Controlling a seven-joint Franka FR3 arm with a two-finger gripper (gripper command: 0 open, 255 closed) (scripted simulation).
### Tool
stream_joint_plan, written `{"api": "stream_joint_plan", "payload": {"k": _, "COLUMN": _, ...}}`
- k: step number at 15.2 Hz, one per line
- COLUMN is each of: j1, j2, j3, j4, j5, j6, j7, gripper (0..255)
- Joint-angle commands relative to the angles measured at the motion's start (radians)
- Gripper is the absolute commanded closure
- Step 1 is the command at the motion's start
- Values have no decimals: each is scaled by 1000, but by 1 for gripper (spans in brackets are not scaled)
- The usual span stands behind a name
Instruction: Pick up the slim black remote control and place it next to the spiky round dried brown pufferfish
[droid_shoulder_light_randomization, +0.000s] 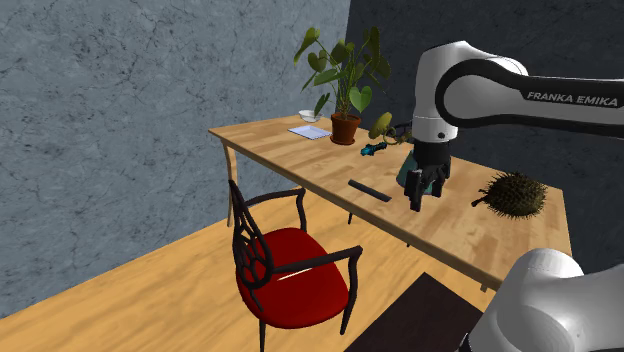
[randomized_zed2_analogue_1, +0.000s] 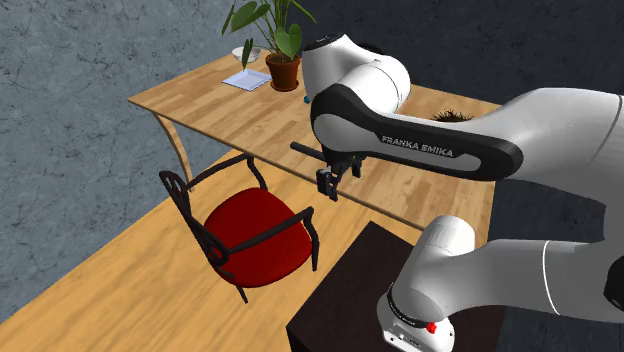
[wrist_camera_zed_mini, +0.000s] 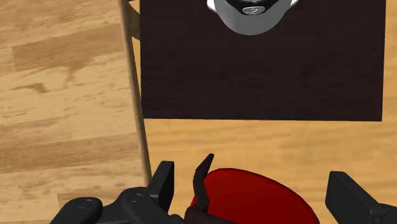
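The slim black remote (droid_shoulder_light_randomization: 369, 190) lies flat near the table's front edge; it also shows as a dark bar (randomized_zed2_analogue_1: 305, 150) just behind the hand. The spiky brown pufferfish (droid_shoulder_light_randomization: 514, 193) sits toward the shoulder view's right end of the table, and its spines (randomized_zed2_analogue_1: 452, 114) peek over the arm. My gripper (droid_shoulder_light_randomization: 416, 203) hangs above the front edge between remote and pufferfish, a short way from the remote. It is open (wrist_camera_zed_mini: 254, 191) with nothing held; the fingers (wrist_camera_zed_mini: 163, 181) frame the red chair seat below.
A black chair with a red seat (droid_shoulder_light_randomization: 295, 275) stands in front of the wooden table (droid_shoulder_light_randomization: 260, 140). At the far end are a potted plant (droid_shoulder_light_randomization: 345, 75), a paper (droid_shoulder_light_randomization: 310, 131), a small bowl (droid_shoulder_light_randomization: 309, 115) and a teal object (droid_shoulder_light_randomization: 375, 150). The dark stand (wrist_camera_zed_mini: 261, 70) lies below the hand.
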Motion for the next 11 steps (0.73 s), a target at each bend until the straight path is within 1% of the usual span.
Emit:
{"api": "stream_joint_plan", "payload": {"k": 1, "j1": 0, "j2": 0, "j3": 0, "j4": 0, "j5": 0, "j6": 0, "j7": 0, "gripper": 0}}
{"api": "stream_joint_plan", "payload": {"k": 6, "j1": -23, "j2": 152, "j3": -90, "j4": 40, "j5": -57, "j6": 113, "j7": -102, "gripper": 0}}
{"api": "stream_joint_plan", "payload": {"k": 11, "j1": -38, "j2": 326, "j3": -172, "j4": 115, "j5": -87, "j6": 212, "j7": -203, "gripper": 0}}
